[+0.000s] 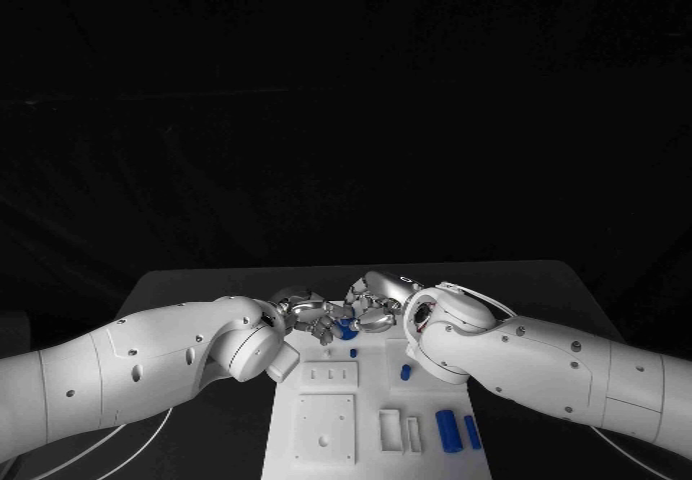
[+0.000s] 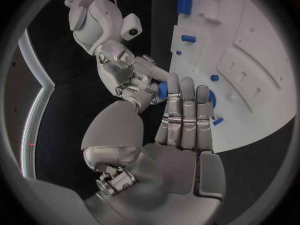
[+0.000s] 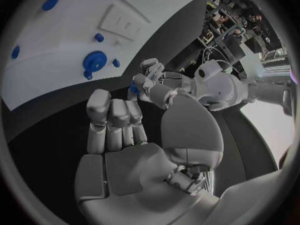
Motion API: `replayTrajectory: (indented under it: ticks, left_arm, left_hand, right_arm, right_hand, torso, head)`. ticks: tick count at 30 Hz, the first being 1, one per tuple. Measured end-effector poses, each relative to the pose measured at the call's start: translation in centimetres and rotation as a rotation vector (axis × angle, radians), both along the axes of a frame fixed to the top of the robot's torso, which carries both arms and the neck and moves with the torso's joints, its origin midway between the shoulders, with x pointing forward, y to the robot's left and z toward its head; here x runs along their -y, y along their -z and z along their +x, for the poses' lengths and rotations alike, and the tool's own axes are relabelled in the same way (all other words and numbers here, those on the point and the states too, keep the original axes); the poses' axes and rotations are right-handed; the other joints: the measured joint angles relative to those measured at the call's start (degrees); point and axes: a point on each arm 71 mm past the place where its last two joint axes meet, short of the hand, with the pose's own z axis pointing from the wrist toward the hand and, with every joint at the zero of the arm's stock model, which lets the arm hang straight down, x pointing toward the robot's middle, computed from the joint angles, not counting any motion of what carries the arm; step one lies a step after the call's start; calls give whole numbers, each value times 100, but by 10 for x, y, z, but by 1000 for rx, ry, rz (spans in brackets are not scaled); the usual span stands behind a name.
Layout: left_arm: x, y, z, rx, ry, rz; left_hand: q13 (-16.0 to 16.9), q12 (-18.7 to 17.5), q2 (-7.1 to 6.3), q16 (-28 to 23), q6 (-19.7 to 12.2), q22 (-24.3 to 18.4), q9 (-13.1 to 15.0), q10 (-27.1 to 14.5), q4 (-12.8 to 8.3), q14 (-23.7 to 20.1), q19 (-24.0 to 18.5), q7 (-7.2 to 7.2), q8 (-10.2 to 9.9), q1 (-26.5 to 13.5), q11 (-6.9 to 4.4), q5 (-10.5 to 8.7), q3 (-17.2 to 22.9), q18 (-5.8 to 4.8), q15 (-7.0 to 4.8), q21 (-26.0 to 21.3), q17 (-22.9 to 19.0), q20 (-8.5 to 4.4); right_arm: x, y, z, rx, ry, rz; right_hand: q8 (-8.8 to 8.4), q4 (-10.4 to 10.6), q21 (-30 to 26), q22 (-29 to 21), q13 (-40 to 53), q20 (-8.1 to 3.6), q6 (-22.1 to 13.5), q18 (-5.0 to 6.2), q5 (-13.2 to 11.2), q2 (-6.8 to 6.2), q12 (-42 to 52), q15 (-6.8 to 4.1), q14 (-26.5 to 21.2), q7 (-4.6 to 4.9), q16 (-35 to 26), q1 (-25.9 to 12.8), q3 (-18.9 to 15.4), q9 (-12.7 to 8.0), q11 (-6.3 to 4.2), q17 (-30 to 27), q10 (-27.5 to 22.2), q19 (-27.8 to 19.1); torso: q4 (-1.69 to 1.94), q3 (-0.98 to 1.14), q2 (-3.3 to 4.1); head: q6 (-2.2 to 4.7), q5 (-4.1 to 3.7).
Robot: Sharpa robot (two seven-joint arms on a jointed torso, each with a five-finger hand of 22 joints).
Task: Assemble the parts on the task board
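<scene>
Board (image 1: 329,425) lies mid-surface between the two arms, long axis running away from the robot. Task looks early to midway — judging from what lies loose. Two blue bars (image 1: 457,431) rest flat near the board's near right corner, apparently unplaced; a small blue peg (image 1: 405,372) stands further up; a blue round part (image 3: 95,62) sits on the board, seated or not I cannot tell.

Both hands meet above the board's far end. Right hand (image 1: 378,300) is releasing a small blue piece (image 2: 162,89) at its fingertips, seen from the left wrist. Left hand (image 1: 303,309) has fingers extended side by side toward that piece; whether it touches or shares the grip — cannot tell.

Hidden: the board's far end under the hands and forearms; the piece's shape; which slot it belongs to.
</scene>
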Motion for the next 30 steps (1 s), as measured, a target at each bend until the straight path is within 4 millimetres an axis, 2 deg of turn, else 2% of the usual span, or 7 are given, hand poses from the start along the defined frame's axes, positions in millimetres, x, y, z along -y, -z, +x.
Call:
replayTrajectory:
  ticks: [3, 5, 8, 14, 18, 25, 30]
  left_arm:
    - [0, 0, 0, 1, 1, 2]
    - [0, 0, 0, 2, 2, 5]
    - [0, 0, 0, 4, 4, 8]
    - [-1, 0, -1, 10, 5, 16]
    - [-2, 0, 0, 13, 6, 22]
    - [-2, -1, 0, 19, 15, 35]
    - [-2, -1, 0, 24, 25, 45]
  left_hand:
    - [68, 69, 25, 91, 1, 0, 1, 1, 21, 21, 23, 0, 30, -26, -1, 0, 21, 0, -21, 66, 43, 17]
    - [116, 125, 16, 157, 21, 0, 169, 29, 25, 32, 30, -18, 34, -76, -27, 0, 24, 0, -32, 116, 69, 11]
    - [259, 310, 30, 350, 53, 0, 171, 85, 40, 91, 102, 8, 106, -93, -65, -1, 9, 1, -112, 260, 149, -19]
    - [547, 665, 49, 654, 88, -1, 177, 39, 14, 81, 102, -26, 184, -170, -148, -1, 35, 3, -184, 503, 240, -20]
    - [657, 800, 62, 749, 115, -1, 185, 8, -28, 60, 102, -53, 185, -197, -180, -2, 76, 4, -205, 588, 242, -19]
    - [732, 894, 63, 811, 122, -1, 202, -54, -108, 39, 102, -62, 184, -231, -176, -20, 156, 3, -226, 643, 230, -19]
    - [749, 911, 38, 816, 118, -1, 202, -65, -134, 39, 102, -66, 183, -219, -186, -21, 183, 3, -226, 673, 210, -19]
  right_arm:
    - [0, 0, 0, -1, -1, -1]
    - [0, 1, 0, -2, -1, -2]
    - [0, 1, 0, -5, 0, 0]
    - [2, 1, 0, -11, 3, 5]
    - [4, 2, 0, -13, 5, 8]
    - [5, 2, 0, -18, 7, 12]
    - [11, 4, 1, -21, 16, 18]
  right_hand:
    - [0, 0, 0, 0, 0, 0, 2, 0, 0, 3, 0, 0, 0, -2, 0, -3, 0, 0, 0, 0, 0, 0]
    - [-1, 0, 0, 0, 0, 0, 24, 0, 19, 18, 0, 0, 0, 9, 0, -18, 0, 1, 0, 0, 0, 0]
    - [-2, 0, 0, 0, -10, 0, 33, 0, 40, 22, -31, 7, 7, 1, -8, -22, 0, 1, -11, 0, -15, 0]
    - [-4, 7, -1, 0, -171, 1, 54, 1, 495, -66, -209, 7, 7, 6, -45, -173, -185, 23, -2, 0, -234, -1]
    - [-52, 9, -3, -1, -223, 1, 91, 1, 629, -140, -268, 8, 6, 27, -65, -248, -425, 67, 1, 0, -310, -1]
    - [-85, 64, -7, 0, -264, 9, 140, 1, 640, -199, -315, 8, 6, 109, -72, -369, -663, 70, 8, 0, -364, -10]
    - [-188, 120, -69, 4, -423, 8, 119, 0, 725, -271, -513, 16, -2, 268, -125, -486, -816, 49, 39, 0, -619, -16]
  torso:
    - [0, 0, 0]
    - [0, 1, 1]
    - [0, 1, 0]
    - [-2, 1, 0]
    - [-6, 2, 0]
    - [-6, 5, 1]
    - [-4, 5, 1]
  head:
    - [-5, 0]
    - [-8, 0]
    - [-3, 13]
    - [8, 24]
    - [8, 26]
    - [2, 23]
    - [-4, 20]
